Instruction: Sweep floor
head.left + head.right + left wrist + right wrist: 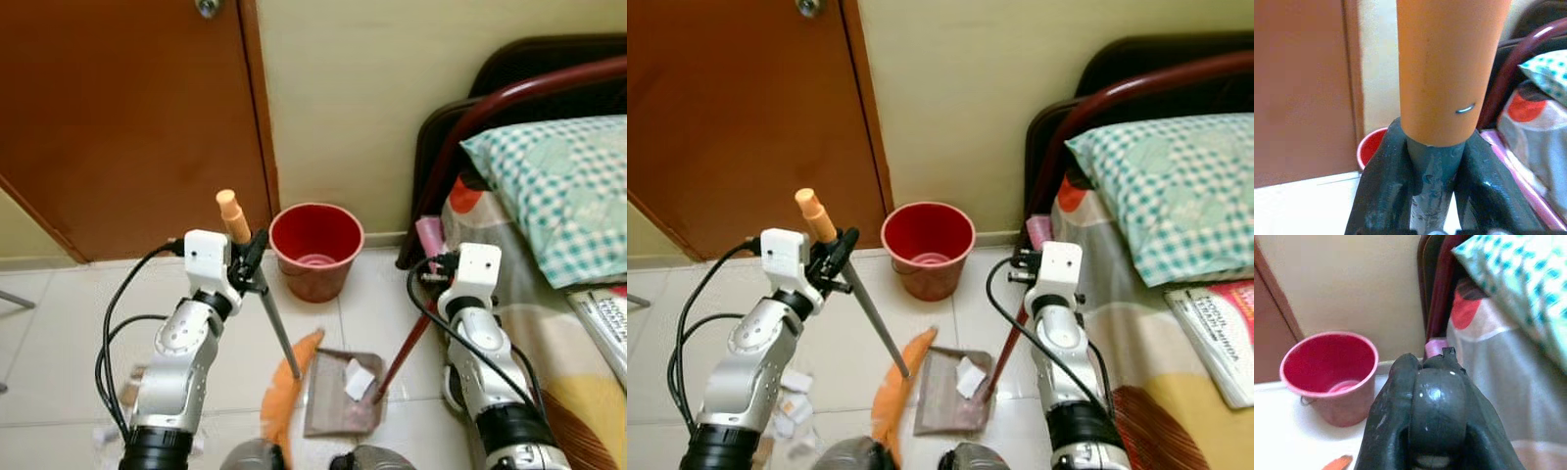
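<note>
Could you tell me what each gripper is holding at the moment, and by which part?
The left gripper clamps the broom high on its grey shaft, just under the orange end grip. The right gripper grips the dustpan by the top of its dark red handle.

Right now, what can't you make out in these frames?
- Broom bristles: lower tip cut off at the bottom edge of the eye views.
- Scraps on the tiles by the left arm: too small to identify.
- Right pincer grip: right wrist view blurred; the rounded dark handle end hides the finger contact.
</note>
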### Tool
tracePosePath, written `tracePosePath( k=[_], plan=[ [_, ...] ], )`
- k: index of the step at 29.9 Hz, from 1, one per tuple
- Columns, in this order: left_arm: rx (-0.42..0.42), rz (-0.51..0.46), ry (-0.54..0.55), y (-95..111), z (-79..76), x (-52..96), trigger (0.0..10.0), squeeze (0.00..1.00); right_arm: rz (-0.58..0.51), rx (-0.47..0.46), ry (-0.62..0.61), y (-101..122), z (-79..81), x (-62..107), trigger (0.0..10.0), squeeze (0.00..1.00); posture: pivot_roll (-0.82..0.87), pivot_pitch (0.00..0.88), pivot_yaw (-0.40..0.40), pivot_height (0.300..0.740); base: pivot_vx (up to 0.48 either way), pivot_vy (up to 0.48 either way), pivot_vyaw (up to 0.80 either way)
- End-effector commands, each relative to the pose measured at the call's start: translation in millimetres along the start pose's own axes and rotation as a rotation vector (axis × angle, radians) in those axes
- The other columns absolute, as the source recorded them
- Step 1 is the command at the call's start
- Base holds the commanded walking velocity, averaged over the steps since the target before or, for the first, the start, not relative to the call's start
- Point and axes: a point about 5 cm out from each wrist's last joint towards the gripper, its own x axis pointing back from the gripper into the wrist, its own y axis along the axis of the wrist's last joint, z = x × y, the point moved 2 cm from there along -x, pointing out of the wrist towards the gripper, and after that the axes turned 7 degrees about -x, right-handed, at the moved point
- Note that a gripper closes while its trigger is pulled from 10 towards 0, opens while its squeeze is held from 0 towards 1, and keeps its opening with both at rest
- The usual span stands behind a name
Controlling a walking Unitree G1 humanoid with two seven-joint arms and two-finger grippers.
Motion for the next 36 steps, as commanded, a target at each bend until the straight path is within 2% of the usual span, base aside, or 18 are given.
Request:
tracePosePath(
  k=[1, 5, 8, 10, 12, 14, 16, 18, 21, 28, 36],
  plan=[
    [-0.012, 0.038, 0.037, -8.2, 4.2, 5.0, 10.0, 0.00, -0.011, 0.004, -0.006, 2.6, -3.8, -0.4, 10.0, 0.00, -0.02, 0.099, -0.011, 0.740, 0.000, 0.000, 0.00],
    [-0.051, 0.068, 0.118, -15.1, 16.3, 12.5, 10.0, 0.00, -0.014, 0.000, -0.007, 3.4, -4.2, -0.1, 10.0, 0.00, -0.02, 0.100, -0.012, 0.740, 0.000, 0.000, 0.00],
    [-0.145, 0.106, 0.219, -20.7, 32.6, 22.3, 10.0, 0.00, -0.024, -0.011, -0.007, 4.4, -5.2, 1.6, 10.0, 0.00, -0.02, 0.101, -0.011, 0.740, 0.000, 0.000, 0.00],
    [-0.135, 0.107, 0.230, -21.3, 34.6, 23.8, 10.0, 0.00, -0.026, -0.011, -0.007, 4.7, -5.4, 2.0, 10.0, 0.00, -0.02, 0.101, -0.011, 0.740, 0.000, 0.000, 0.00],
    [-0.177, 0.110, 0.233, -20.4, 37.1, 27.2, 10.0, 0.00, -0.032, -0.016, -0.007, 4.9, -6.0, 3.6, 10.0, 0.00, -0.02, 0.100, -0.009, 0.740, 0.000, 0.000, 0.00],
    [-0.181, 0.106, 0.235, -19.4, 38.7, 29.2, 10.0, 0.00, -0.040, -0.023, -0.007, 5.6, -6.4, 4.8, 10.0, 0.00, -0.02, 0.100, -0.009, 0.740, 0.000, 0.000, 0.00],
    [-0.184, 0.108, 0.239, -19.5, 39.8, 30.6, 10.0, 0.00, -0.048, -0.026, -0.004, 6.5, -6.4, 5.8, 10.0, 0.00, -0.02, 0.100, -0.009, 0.740, 0.000, 0.000, 0.00],
    [-0.162, 0.115, 0.231, -21.5, 39.3, 32.9, 10.0, 0.00, -0.118, -0.030, 0.006, 17.3, -5.9, 9.4, 10.0, 0.00, -0.01, 0.099, -0.008, 0.740, 0.000, 0.000, 0.63],
    [-0.180, 0.093, 0.224, -17.5, 37.2, 32.8, 10.0, 0.00, -0.134, -0.042, 0.027, 23.9, -1.1, 8.6, 10.0, 0.00, -0.01, 0.096, -0.005, 0.740, 0.000, 0.000, 0.77],
    [-0.179, 0.092, 0.201, -18.5, 30.2, 29.6, 10.0, 0.00, -0.133, -0.053, 0.044, 25.8, 1.1, 8.4, 10.0, 0.00, -0.02, 0.094, -0.005, 0.740, 0.000, 0.000, 0.71],
    [-0.170, 0.078, 0.198, -15.7, 31.0, 27.6, 10.0, 0.00, -0.111, -0.076, 0.047, 21.2, 0.6, 9.7, 10.0, 0.00, -0.01, 0.093, -0.005, 0.740, 0.273, 0.000, 0.00]
  ],
)
